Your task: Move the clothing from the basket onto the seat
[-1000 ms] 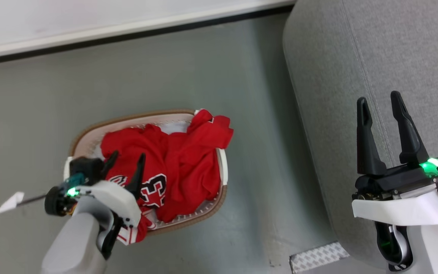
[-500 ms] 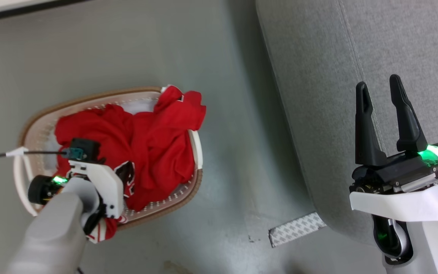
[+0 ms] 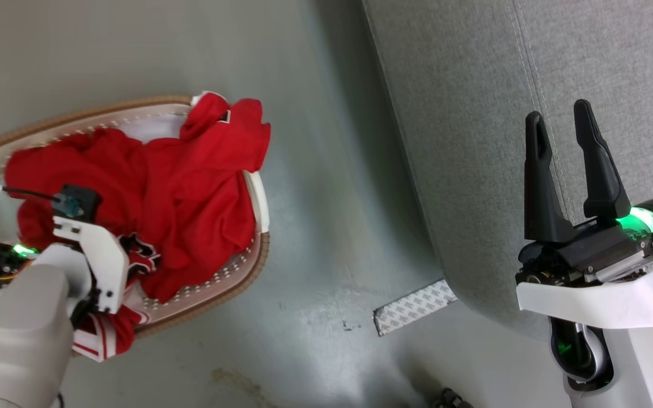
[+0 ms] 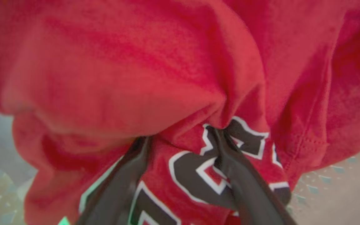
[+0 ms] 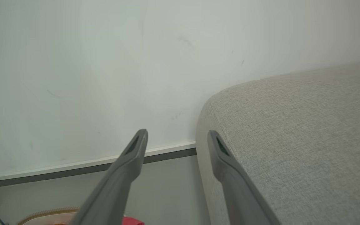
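Change since the earlier frame: left gripper (image 4: 178, 135) had tipped from above the printed number down into the clothing (image 3: 185, 187). The head camera had also swung, so basket and seat sat further left in its view without shifting themselves.

Item 1, left gripper. Two dark fingers (image 4: 127, 175) spread apart, tips buried in red folds. A band of jersey with black, white-outlined lettering lay between them, not pinched. In the head view its white wrist housing (image 3: 100, 266) sat over the near-left part of the pile, fingers hidden beneath.

Item 2, right gripper (image 3: 558, 111). Fingers parted, empty, seen against the seat's fabric in the head view, well apart from the basket.

Item 3, clothing. Red jerseys heaped in the basket (image 3: 221, 277). A white-striped hem (image 3: 100, 343) hung over the near rim, and another fold draped over the far right rim.

Item 4, basket. Cream perforated wall, brown rim, standing on the grey floor (image 3: 326, 215), near the seat but apart from it.

Item 5, patterned grey strip (image 3: 414, 306). Flat on the floor, one end at the seat's base.

Item 6, seat (image 3: 474, 141). Light grey fabric, rounded edge, stitched seam.

Item 7, white wall (image 5: 89, 62) with skirting (image 5: 73, 165), beyond floor and seat.
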